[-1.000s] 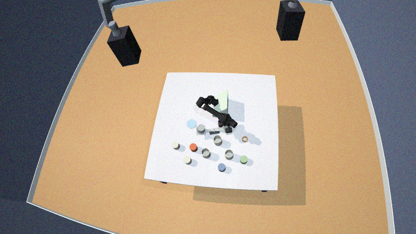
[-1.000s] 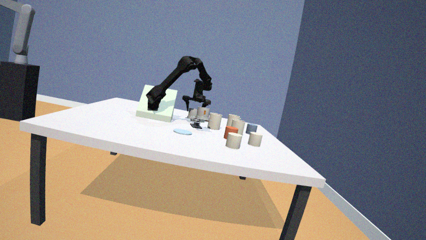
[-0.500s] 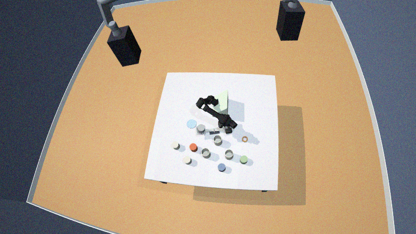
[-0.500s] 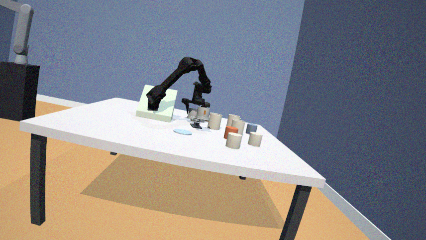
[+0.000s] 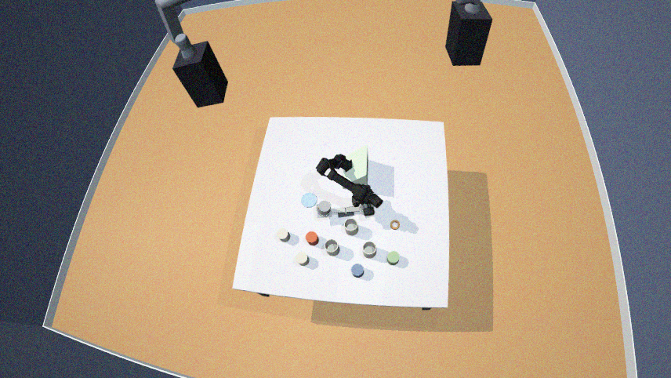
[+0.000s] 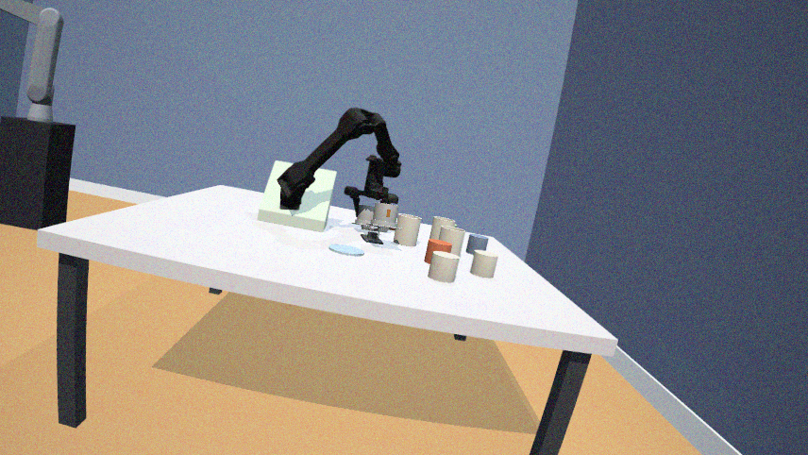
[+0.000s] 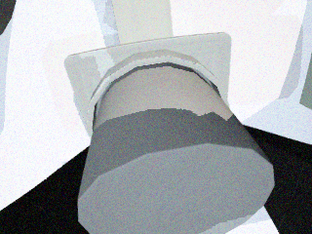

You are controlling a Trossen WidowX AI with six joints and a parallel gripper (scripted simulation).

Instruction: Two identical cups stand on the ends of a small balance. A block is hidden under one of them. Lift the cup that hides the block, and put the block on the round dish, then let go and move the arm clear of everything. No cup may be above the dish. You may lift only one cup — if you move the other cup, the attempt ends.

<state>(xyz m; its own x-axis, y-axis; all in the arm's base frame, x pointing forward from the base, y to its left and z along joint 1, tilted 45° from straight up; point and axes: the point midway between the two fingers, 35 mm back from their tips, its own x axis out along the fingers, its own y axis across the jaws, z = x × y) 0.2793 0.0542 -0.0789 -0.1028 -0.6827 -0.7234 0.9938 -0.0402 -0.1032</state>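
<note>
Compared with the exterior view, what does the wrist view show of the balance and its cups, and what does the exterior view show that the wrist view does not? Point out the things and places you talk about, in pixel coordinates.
Only the wrist view looks down on the flat top of the gripped cup (image 6: pixel 364 215) (image 7: pixel 180 185).
Only the exterior view shows the other balance cup (image 6: pixel 385 213) and the blue dish (image 6: pixel 345 249).
Both show that cup at the balance, between the fingers.

The white table (image 5: pixel 300 140) (image 6: pixel 186 248) directly supports a pale green slanted block (image 5: pixel 360 164) (image 6: pixel 299 217), a light blue dish (image 5: pixel 309 200) (image 6: pixel 345 249), a small balance (image 5: pixel 346 211) (image 6: pixel 372 239), an orange ring (image 5: pixel 391 227), and assorted upright cups and cylinders.
</note>
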